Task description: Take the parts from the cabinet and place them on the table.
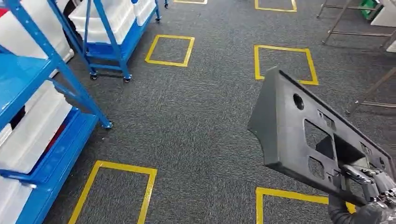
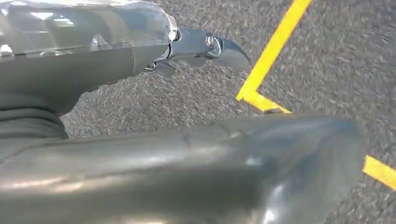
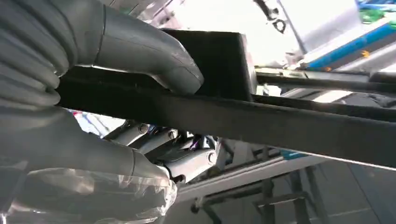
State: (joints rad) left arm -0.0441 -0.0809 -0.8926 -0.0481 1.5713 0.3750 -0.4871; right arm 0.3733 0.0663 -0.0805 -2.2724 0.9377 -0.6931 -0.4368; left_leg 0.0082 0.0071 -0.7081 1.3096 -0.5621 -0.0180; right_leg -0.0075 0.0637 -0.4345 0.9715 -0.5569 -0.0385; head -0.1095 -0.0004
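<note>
The right hand point(image 1: 369, 184) is clamping one long edge of the black panel point(image 1: 299, 130), stiff, seemingly light but long, likely levering in the grip; the left hand's point(image 2: 201, 46) fingers are empty, their set unclear.

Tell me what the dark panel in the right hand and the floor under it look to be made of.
Dark panel: likely moulded plastic, matte charcoal with a fine grain; the cut-outs and raised rim suggest moulding. The right hand grips its lower edge.
Floor: seemingly short-pile carpet, speckled grey, marked with squares of glossy yellow tape.

head view looks down at carpet point(image 1: 205, 130) — wrist views sit close.
</note>
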